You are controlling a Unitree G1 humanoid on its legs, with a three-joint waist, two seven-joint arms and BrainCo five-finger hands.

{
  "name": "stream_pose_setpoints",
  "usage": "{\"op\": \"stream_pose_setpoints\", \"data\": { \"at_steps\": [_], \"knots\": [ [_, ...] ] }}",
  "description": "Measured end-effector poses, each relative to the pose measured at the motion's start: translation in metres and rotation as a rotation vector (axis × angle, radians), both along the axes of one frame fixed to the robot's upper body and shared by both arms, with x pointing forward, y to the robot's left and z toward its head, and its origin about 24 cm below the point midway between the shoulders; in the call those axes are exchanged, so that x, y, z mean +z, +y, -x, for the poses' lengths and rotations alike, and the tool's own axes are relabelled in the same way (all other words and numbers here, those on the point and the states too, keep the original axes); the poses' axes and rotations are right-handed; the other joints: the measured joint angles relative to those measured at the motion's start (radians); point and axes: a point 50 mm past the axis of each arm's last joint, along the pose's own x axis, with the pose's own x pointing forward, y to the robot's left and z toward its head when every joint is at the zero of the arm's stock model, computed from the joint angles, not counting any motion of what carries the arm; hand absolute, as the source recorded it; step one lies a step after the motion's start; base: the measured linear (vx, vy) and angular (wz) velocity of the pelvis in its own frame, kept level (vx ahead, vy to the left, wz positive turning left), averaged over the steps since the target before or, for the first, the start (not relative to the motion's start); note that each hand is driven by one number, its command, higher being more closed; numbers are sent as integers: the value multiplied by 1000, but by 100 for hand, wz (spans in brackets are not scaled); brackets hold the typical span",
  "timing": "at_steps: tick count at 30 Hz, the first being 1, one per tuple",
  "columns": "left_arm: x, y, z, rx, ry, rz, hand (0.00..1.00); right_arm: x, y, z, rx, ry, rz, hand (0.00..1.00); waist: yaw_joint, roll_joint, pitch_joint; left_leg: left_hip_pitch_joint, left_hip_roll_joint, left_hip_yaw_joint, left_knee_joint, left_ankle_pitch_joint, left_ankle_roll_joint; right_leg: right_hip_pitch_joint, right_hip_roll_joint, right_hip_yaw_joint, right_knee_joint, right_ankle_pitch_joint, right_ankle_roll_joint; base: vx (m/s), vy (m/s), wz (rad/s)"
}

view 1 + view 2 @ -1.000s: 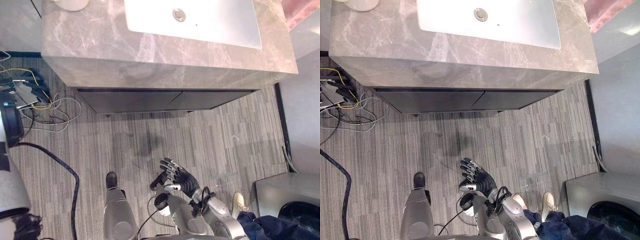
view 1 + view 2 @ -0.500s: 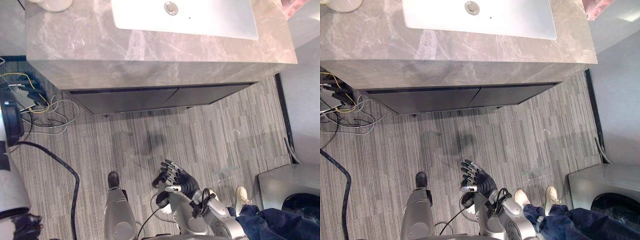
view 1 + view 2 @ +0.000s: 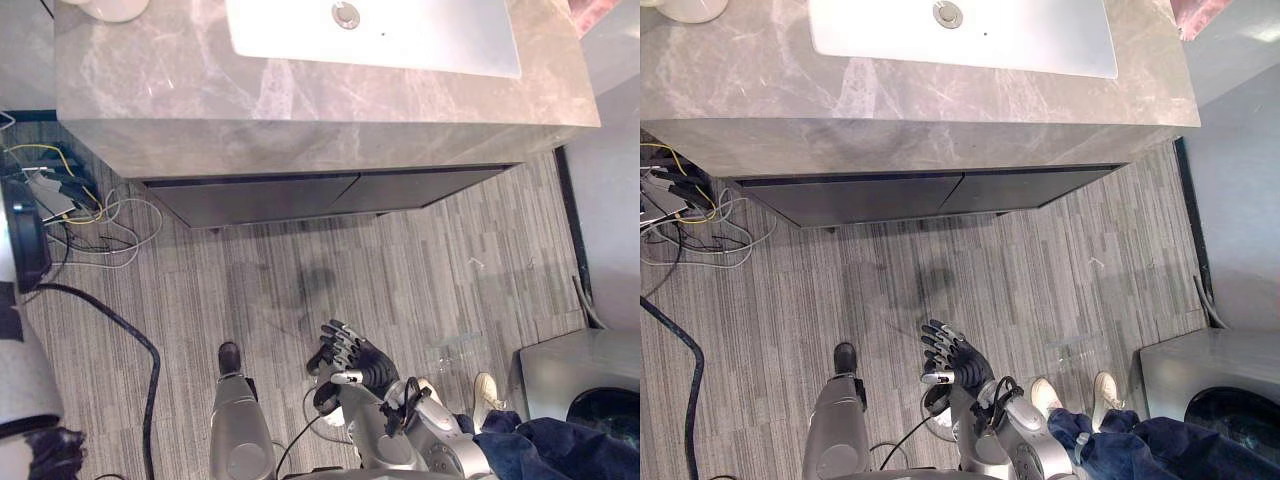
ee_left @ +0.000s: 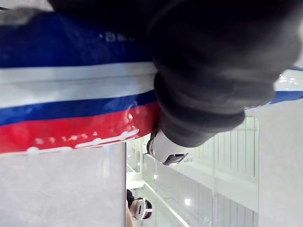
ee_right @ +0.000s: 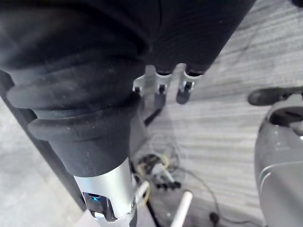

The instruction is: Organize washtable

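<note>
The washtable is a grey marble counter at the top of the eye views, with a white sink and its round drain set into it. A white round object stands at the counter's far left corner, cut off by the view's edge. My right hand hangs low over the striped floor, well short of the counter, its fingers straight and spread with nothing in them. In its own wrist view, my left hand shows as dark cover in front of a red, white and blue band.
A dark cabinet front runs under the counter. Loose cables lie on the floor at the left. A person's white shoes and blue trouser leg stand at the lower right, beside a grey metal machine.
The whole picture has shifted a little, so the camera moved. My right hand keeps its low place with fingers spread.
</note>
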Motion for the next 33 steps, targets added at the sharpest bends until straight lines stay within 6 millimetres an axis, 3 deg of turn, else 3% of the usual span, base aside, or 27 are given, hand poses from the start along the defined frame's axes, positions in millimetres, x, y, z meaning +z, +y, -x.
{"op": "stream_pose_setpoints", "data": {
  "at_steps": [8, 15, 33],
  "knots": [
    [-23, 3, -18, -11, 72, 17, 100, -4, -1, 6, 47, 11, 31, 0, -1, 11, 5, 0, -12, -8, 9, 0, 0, -5, -14, 22, -1, 0, 0, -22, 71, -5],
    [-38, 0, -30, -43, 116, 22, 100, -5, -6, 7, 47, 17, 42, 0, 1, 60, 0, -6, -23, -33, 16, 0, 0, -5, -17, 25, -1, 0, 0, -50, 142, 2],
    [-60, 5, -42, -64, 166, 74, 100, -9, -3, 14, 58, 41, 37, 0, 3, 68, -1, -29, -24, -48, 35, 0, 1, -24, -18, 31, -2, 17, -11, -73, 143, -1]
  ]
}}
